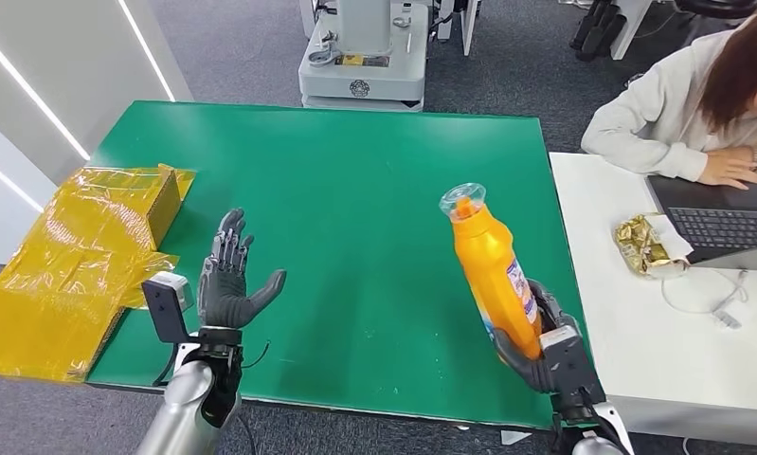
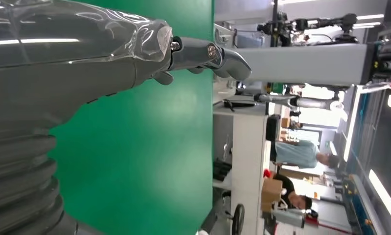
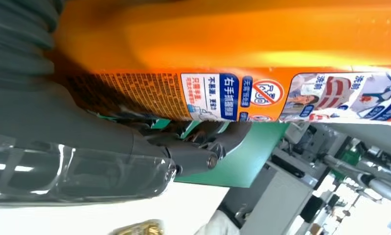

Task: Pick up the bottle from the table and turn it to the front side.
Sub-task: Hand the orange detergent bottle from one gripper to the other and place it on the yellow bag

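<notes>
Gripping the orange plastic bottle low, the right hand should rotate it slowly; left hand hovers open, holding nothing.

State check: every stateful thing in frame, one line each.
orange bottle: lifted off the green table, tilted, clear cap up, back label showing
right hand: grips the bottle's base
left hand: open, holds nothing, over the table
laptop: open, person typing
yellow-taped cardboard box: sitting at the table's left edge

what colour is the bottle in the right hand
Orange, seen best in the head view: bottle, right hand.
</notes>
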You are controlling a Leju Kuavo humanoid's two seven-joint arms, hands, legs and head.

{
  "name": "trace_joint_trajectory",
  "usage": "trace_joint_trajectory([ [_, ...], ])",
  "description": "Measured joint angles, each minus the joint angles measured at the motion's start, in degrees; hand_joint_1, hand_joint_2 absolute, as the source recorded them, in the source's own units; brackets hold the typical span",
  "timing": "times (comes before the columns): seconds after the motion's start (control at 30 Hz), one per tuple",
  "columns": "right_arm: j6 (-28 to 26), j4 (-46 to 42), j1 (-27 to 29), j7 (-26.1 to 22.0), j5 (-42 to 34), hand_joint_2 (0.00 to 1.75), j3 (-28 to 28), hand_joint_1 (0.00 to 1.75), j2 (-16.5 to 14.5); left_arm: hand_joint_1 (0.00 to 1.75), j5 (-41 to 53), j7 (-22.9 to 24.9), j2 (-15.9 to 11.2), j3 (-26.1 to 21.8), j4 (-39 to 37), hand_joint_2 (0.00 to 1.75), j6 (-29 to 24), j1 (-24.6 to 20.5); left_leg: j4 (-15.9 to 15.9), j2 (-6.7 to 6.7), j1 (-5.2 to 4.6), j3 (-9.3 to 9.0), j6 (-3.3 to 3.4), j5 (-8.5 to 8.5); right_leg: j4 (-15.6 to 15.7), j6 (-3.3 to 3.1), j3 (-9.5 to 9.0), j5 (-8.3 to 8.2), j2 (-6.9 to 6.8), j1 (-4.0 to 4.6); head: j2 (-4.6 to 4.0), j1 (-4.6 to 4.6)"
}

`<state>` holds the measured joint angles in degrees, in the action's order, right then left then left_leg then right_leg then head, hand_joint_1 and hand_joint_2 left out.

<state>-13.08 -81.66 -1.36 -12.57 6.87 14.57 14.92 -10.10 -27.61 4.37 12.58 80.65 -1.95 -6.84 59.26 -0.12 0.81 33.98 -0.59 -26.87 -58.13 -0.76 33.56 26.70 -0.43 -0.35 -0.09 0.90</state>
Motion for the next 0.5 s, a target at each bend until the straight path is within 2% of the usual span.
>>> trace_joint_trajectory([
  [0.1,-1.32,-0.63,0.85,-0.88,-0.73,1.75,-1.15,1.75,-0.81,0.0,-0.39,0.97,-0.09,0.02,-0.11,1.75,2.1,-1.69,0.01,0.01,0.0,-0.01,0.0,0.0,0.0,0.0,0.0,-0.01,0.01,0.0,0.0,-0.01],
  [0.27,-2.97,-0.46,0.28,-3.74,-0.71,1.75,-2.09,1.75,-2.69,0.0,-3.16,4.92,-0.3,0.85,-1.72,1.75,9.09,-6.14,0.01,0.02,0.0,-0.01,-0.01,0.01,-0.02,0.0,0.0,-0.03,0.04,0.0,0.0,0.0],
  [0.37,-3.58,1.39,-2.42,-5.69,-0.88,1.75,-2.11,1.75,-3.65,0.0,-4.46,7.07,-0.39,1.93,-3.75,1.75,12.06,-9.81,0.01,0.07,0.0,-0.02,-0.01,0.06,-0.03,-0.01,0.01,-0.07,0.07,0.0,0.0,0.0],
  [0.5,-3.74,4.91,-7.09,-6.75,-1.0,1.75,-2.05,1.75,-5.1,0.0,-4.72,8.39,-0.67,3.44,-6.62,1.75,13.37,-14.44,0.01,0.08,0.0,-0.02,0.04,0.13,-0.05,0.0,0.01,-0.13,0.08,0.0,0.0,-0.01],
])
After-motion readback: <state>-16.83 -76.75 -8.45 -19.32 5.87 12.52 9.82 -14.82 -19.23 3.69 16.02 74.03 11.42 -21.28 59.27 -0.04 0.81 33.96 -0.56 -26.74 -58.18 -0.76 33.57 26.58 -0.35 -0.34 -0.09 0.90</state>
